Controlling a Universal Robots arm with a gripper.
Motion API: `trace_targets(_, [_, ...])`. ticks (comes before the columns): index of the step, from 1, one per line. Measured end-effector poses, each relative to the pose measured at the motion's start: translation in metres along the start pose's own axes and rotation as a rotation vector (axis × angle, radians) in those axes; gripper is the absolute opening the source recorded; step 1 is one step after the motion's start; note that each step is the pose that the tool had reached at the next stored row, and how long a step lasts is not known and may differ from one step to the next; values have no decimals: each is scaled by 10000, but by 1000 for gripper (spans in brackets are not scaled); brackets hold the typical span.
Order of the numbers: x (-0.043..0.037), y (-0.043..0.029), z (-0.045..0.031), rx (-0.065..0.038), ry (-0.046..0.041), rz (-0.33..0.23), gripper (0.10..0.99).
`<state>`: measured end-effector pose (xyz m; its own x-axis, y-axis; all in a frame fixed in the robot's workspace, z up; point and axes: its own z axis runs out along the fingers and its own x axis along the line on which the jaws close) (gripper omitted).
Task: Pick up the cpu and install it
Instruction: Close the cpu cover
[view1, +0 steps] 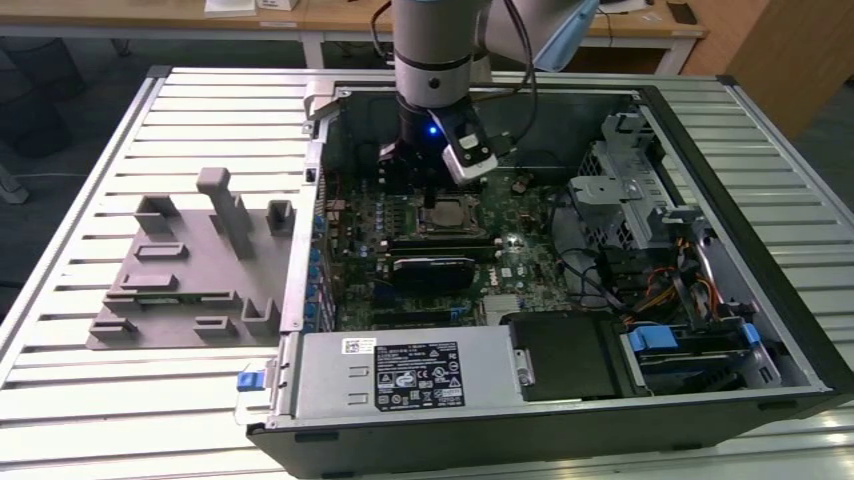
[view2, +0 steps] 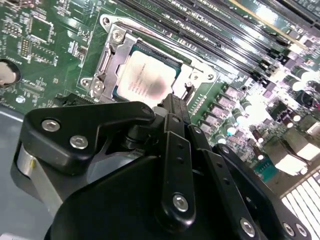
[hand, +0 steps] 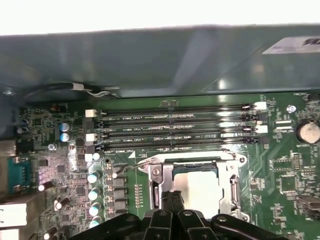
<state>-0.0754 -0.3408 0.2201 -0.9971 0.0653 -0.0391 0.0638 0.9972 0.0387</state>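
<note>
Exterior view is showing the arm reaching down into the open computer case (view1: 747, 150), which is lying on the slatted table (view1: 80, 400), with the gripper (view1: 430, 185) hanging just above the processor socket on the motherboard (view1: 534, 260). The cpu (view1: 449, 215) is not being carried: it is sitting flat in that socket, silvery top plate facing up, and in the second wrist view it is lying squarely inside the metal socket frame (view2: 106, 55), its edges running parallel to the frame's sides. The fingers (view2: 174, 120) are pressing together with nothing between them, their tips poised over the edge of the chip nearest the wrist. Whether they are actually touching the plate or hovering just clear of it is hard to tell from these angles. In the first wrist view the memory slots (hand: 175, 125) are running along the far side of the socket, well clear of the gripper. The grey fixture (view1: 187, 270) is standing on the table at the exterior view's left, outside the case, with no chip on it. Judging by this, the pick-up and the placing into the socket are looking complete. Whether the socket's retaining frame is latched down over the chip is something these views are not settling.
</note>
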Motion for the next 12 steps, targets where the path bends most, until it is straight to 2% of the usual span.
trace_targets(5, [-4,4,-91,3,-7,-1,106])
trace_targets(10, [-5,4,-97,5,-8,-1,106])
trace_targets(12, [-31,6,-97,8,-6,-1,106])
